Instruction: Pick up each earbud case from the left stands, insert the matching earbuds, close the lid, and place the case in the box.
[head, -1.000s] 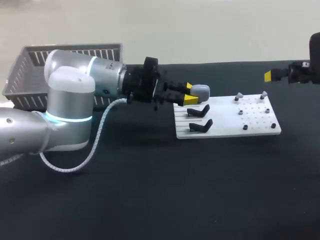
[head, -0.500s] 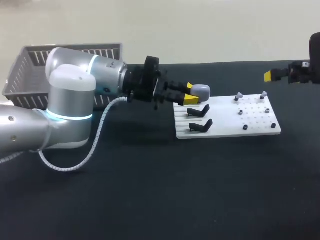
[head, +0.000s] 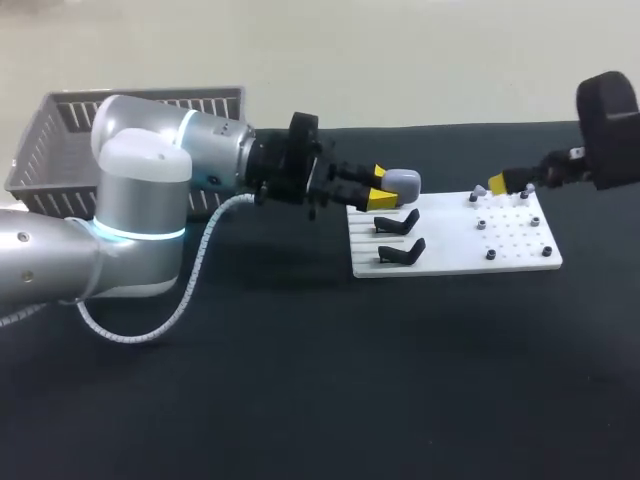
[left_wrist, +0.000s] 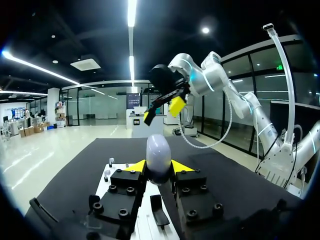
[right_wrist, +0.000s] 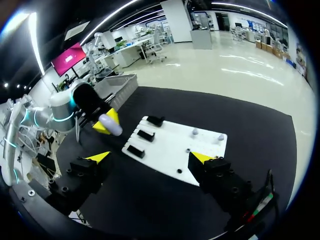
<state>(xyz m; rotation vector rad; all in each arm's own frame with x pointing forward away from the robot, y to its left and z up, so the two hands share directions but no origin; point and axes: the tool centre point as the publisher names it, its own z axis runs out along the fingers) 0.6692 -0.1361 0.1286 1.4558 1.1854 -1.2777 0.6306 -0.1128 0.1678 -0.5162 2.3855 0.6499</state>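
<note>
The left end effector (head: 385, 187) grips the earbud case (head: 402, 182), while the wide-open right end effector (right_wrist: 150, 157) hangs nearer the earbuds (right_wrist: 195, 132) just ahead.

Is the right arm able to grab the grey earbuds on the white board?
Probably yes: the right gripper is open and near the earbuds, nothing between them; the left gripper holds the case aside.
</note>
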